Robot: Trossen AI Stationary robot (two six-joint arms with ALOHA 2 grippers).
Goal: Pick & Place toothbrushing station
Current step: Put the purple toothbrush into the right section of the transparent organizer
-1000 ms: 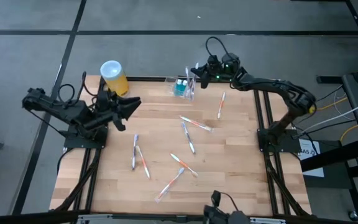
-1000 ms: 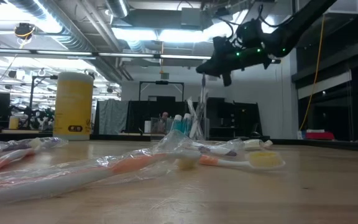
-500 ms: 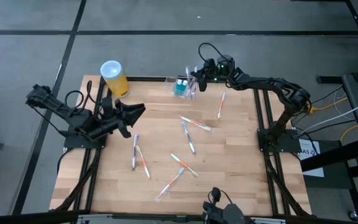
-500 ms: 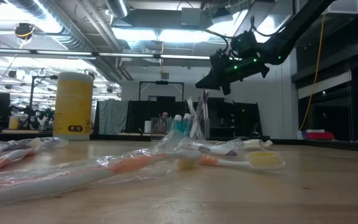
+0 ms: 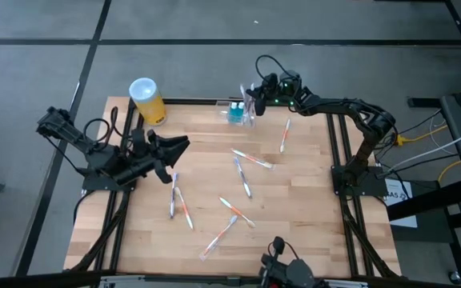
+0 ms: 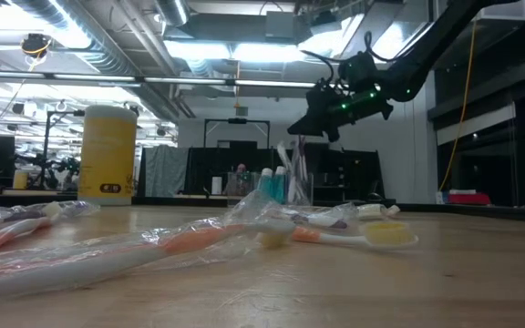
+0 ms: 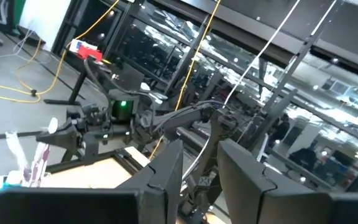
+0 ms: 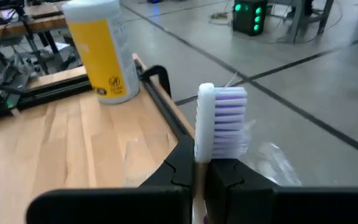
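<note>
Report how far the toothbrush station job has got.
Done: the clear station at the table's far edge already holds teal items. In hand: the right gripper is shut on a purple-bristled toothbrush, right beside the station. Left: several wrapped toothbrushes lie loose on the wood. The left gripper hovers open above the table's left side.

A pale wood grain is being shown by the desk (image 5: pixel 294 200), framed in black. A yellow body and a white top are being shown by the canister (image 5: pixel 146 99). The station (image 5: pixel 236 112) is being seen as clear plastic, with teal tubes showing inside. Orange and white are being displayed by the wrapped toothbrushes (image 5: pixel 250 160) scattered over the wood. Black is being worn by both arms, and a green light is glowing near the right hand (image 5: pixel 250 94). White with purple bristles is being shown by the brush head (image 8: pixel 219 121) between its dark fingers.
</note>
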